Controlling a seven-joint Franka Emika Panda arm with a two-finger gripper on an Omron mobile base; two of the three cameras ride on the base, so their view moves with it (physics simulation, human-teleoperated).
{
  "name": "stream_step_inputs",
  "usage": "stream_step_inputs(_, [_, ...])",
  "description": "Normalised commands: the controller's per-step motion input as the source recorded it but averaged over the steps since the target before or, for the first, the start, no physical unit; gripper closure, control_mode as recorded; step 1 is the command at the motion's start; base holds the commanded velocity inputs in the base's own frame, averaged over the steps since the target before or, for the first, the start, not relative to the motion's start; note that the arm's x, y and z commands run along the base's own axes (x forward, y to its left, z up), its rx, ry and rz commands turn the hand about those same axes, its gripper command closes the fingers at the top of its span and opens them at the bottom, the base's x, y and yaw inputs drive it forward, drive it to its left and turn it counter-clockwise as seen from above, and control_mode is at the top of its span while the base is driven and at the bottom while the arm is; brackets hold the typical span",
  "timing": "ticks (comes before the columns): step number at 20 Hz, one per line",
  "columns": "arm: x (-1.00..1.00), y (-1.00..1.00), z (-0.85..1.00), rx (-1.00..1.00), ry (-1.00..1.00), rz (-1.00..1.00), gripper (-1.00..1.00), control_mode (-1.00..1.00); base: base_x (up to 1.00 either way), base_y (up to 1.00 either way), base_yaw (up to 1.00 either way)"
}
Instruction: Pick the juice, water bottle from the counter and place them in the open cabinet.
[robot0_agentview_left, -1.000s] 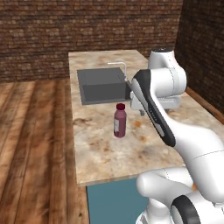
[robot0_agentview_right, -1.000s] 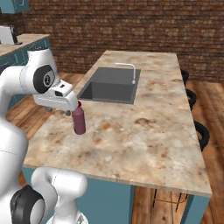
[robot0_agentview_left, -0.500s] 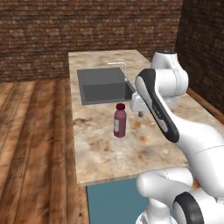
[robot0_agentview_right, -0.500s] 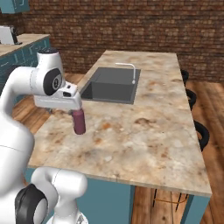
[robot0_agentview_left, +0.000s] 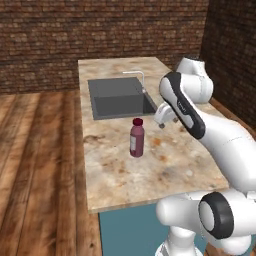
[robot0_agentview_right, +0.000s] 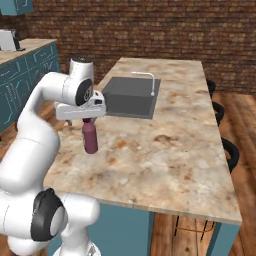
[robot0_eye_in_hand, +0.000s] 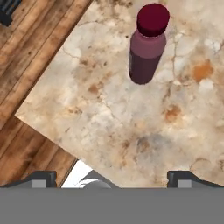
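Gripper: the gripper (robot0_eye_in_hand: 112, 176) hovers above the counter (robot0_eye_in_hand: 131, 131), its fingers (robot0_eye_in_hand: 41, 176) spread wide apart with nothing between them.
Juice: the juice (robot0_eye_in_hand: 147, 43) stands upright on the counter, ahead of the fingers in the hand view, near the counter's edge over the wood floor (robot0_eye_in_hand: 30, 48).
Step in hand: reaching for the juice, by my reading; not yet gripped.
How to do it well: bring the fingers level with the bottle's body below the maroon cap, centre it between them, then close; a knock could tip it.
Sink: the sink (robot0_agentview_left: 120, 97) lies beyond the juice (robot0_agentview_left: 136, 138).
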Motion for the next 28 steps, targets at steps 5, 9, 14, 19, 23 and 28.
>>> stream_step_inputs(5, [0.91, -0.07, 0.00, 0.04, -0.12, 0.16, -1.00, -1.00, 0.00, 0.00, 0.00])
stream_step_inputs(9, [0.71, 0.00, 0.00, 0.10, -0.24, 0.13, -1.00, -1.00, 0.00, 0.00, 0.00])
stream_step_inputs(14, [0.67, 0.00, -0.10, 0.18, -0.26, 0.16, -1.00, -1.00, 0.00, 0.00, 0.00])
stream_step_inputs(19, [0.65, 0.00, -0.26, 0.20, -0.15, 0.20, -1.00, -1.00, 0.00, 0.00, 0.00])
stream_step_inputs(23, [0.46, 0.07, -0.35, 0.18, 0.01, 0.25, -1.00, -1.00, 0.00, 0.00, 0.00])
stream_step_inputs(28, [0.01, 0.00, 0.00, 0.01, 0.18, 0.24, -1.00, -1.00, 0.00, 0.00, 0.00])
